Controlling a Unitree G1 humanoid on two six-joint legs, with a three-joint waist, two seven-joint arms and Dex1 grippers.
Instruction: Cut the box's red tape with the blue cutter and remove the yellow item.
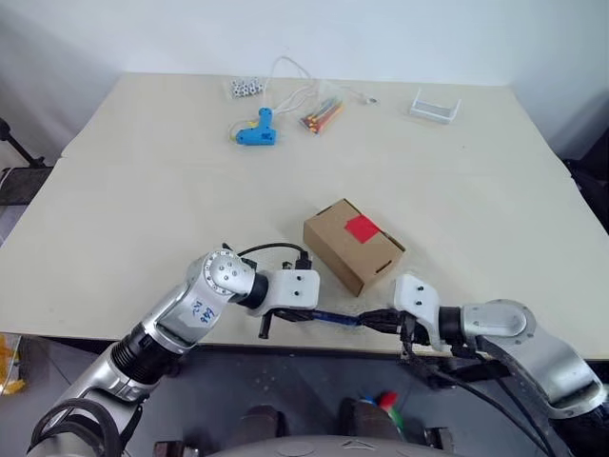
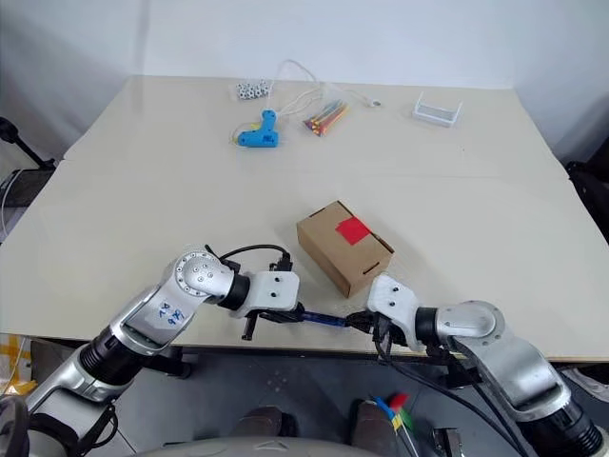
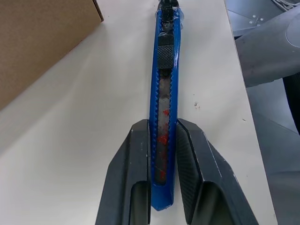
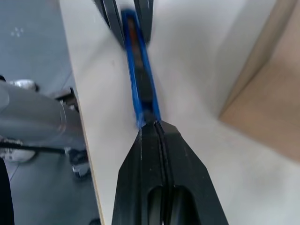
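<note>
The blue cutter (image 1: 335, 319) lies stretched between the two grippers at the near edge of the table (image 1: 143, 181), just in front of the box (image 1: 353, 245). The left gripper (image 3: 163, 145) is clamped across one end of the cutter's body, its two black fingers pressing the flat blue sides with the slider track facing up between them. The right gripper (image 4: 155, 129) has its fingers pressed fully together and meets the cutter's other end, where the black slider and tip sit; whether it pinches something there or only bears against it cannot be made out.

The step in hand looks like readying the cutter, most likely pushing out its blade, before any cut is tried. To do it well, the left gripper should hold the body firm and level so it does not twist, while the right works only along the cutter's length, not sideways. Since the cutter rides close to the table's edge, a slip could drop it to the floor, so the left grip should not ease off.

The red tape (image 1: 362, 228) sits unbroken on the box's lid, facing up. The box is closed, so the yellow item is hidden from sight. Once the blade is out, the cut should run along the lid seam under the tape, shallow enough to spare what is inside.
</note>
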